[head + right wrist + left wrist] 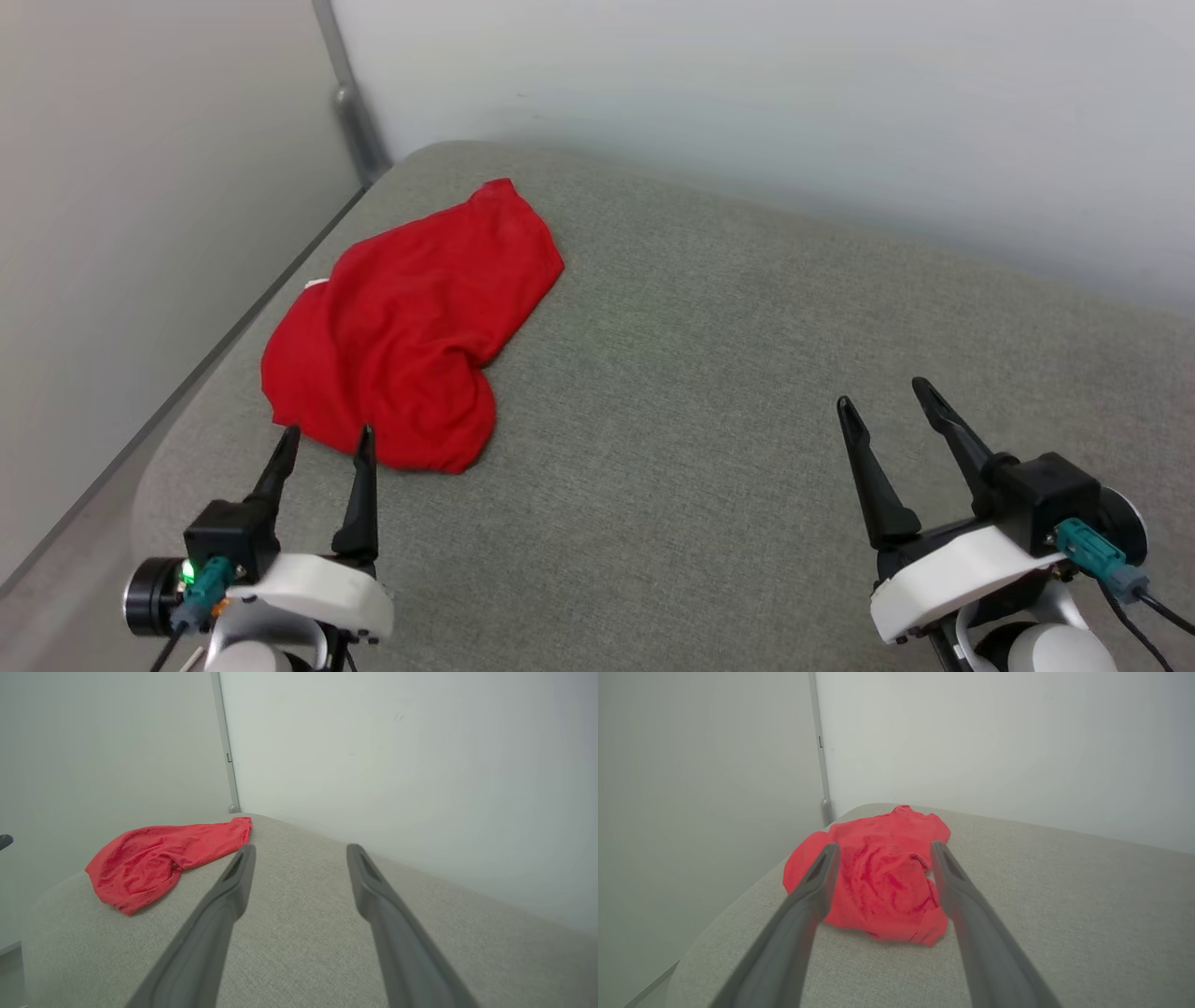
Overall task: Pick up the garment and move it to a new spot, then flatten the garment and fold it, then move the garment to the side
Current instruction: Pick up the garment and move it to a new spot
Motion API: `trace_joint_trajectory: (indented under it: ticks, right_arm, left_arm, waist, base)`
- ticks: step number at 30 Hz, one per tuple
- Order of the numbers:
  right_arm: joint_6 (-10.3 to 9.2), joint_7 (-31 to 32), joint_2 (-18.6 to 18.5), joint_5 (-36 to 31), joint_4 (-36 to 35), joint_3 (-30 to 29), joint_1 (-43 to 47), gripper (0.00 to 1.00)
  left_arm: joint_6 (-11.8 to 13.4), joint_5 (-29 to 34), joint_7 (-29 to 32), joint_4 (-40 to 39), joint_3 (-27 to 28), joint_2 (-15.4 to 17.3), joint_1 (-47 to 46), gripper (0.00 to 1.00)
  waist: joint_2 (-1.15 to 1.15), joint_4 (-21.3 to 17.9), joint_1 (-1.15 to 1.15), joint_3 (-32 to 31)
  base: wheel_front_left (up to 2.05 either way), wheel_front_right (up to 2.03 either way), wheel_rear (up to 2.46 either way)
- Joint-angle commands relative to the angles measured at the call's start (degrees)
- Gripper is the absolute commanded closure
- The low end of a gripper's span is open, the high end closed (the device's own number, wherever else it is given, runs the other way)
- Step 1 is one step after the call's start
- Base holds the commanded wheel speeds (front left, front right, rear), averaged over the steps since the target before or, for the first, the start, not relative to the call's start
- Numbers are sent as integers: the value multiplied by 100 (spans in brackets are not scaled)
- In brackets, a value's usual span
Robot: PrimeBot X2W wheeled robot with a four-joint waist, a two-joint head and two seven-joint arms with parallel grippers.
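Note:
The garment [411, 327] lies as a crumpled bright red heap on the left part of a grey fabric surface [709, 392], with a sliver of white at its far left edge. My left gripper [325, 441] stands open just in front of the heap's near edge, apart from it. The left wrist view has the garment [878, 877] straight ahead between the open fingers. Far to the right my right gripper [885, 395] is open over bare fabric with nothing in it. From that wrist the garment [159, 858] lies off to the left.
The grey surface [303, 933] has a rounded far-left corner and a left edge close to the garment. Pale walls [747, 103] rise behind and to the left, meeting at a grey corner strip [350, 103]. Open fabric stretches from the heap to the right gripper.

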Motion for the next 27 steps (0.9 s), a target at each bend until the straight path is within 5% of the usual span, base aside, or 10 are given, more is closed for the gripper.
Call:
trace_joint_trajectory:
  ticks: [1,10,27]
  right_arm:
    - [-2,31,7,-39,-48,-10,-83,0]
    - [-2,194,6,-192,-247,-27,-340,0]
    - [-2,137,4,-188,-357,-24,-1106,0]
  left_arm:
    - [-7,-34,-9,88,15,89,-230,0]
    - [-18,-634,593,573,-85,691,-1502,0]
    - [-13,-2600,3192,1667,-1309,2892,-3475,0]
  waist:
    - [0,-136,0,149]
    - [0,-664,0,830]
    - [0,-1494,0,2409]
  base:
    - [0,0,0]
    - [0,0,0]
    - [0,0,0]
